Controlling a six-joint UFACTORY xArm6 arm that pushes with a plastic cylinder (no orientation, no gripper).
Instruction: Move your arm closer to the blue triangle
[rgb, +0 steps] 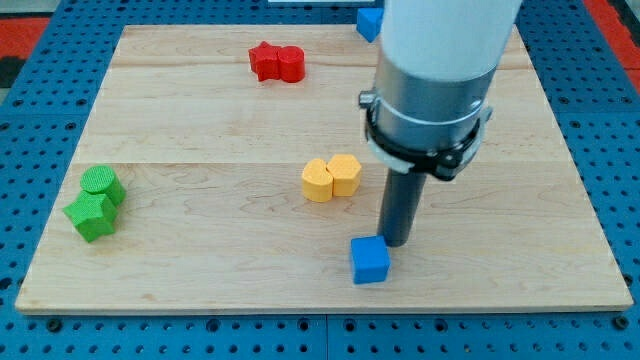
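Observation:
My tip (397, 244) rests on the board near the view's bottom, just to the upper right of a blue cube (370, 260) and touching or almost touching it. A second blue block (368, 22) sits at the board's top edge, far above the tip. The white arm body hides its right part, so I cannot make out its shape.
Two red blocks (277, 62) sit together at the top left of centre. Two yellow blocks (331, 177) sit together left of the rod. Two green blocks (95, 203) sit at the far left. The wooden board (200, 260) lies on a blue pegboard.

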